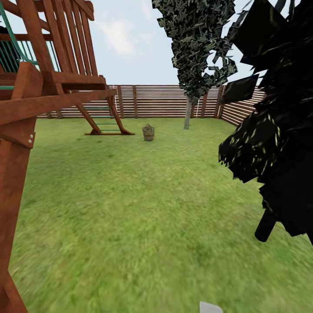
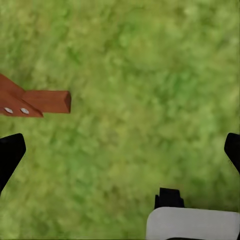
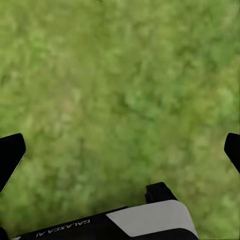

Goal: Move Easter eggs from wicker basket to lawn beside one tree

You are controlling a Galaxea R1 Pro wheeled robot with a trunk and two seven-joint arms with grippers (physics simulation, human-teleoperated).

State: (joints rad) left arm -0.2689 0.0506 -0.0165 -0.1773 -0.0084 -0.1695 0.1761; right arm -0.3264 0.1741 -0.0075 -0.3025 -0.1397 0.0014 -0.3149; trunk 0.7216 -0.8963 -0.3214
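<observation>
- Wicker basket (image 1: pixel 148 132) sits way off on the lawn (image 1: pixel 143 208), near the fence (image 1: pixel 165 101) and tree (image 1: pixel 188 114).
- Left gripper (image 2: pixel 120 150) and right gripper (image 3: pixel 120 150) both spread wide, nothing held.

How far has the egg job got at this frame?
Nothing looks done. The brown woven wicker basket stands far off on the mottled green lawn, by the slatted wooden fence. Both the left gripper and right gripper are open and empty above grass. Approaching, picking and placing by the grey-trunked tree remain.
</observation>
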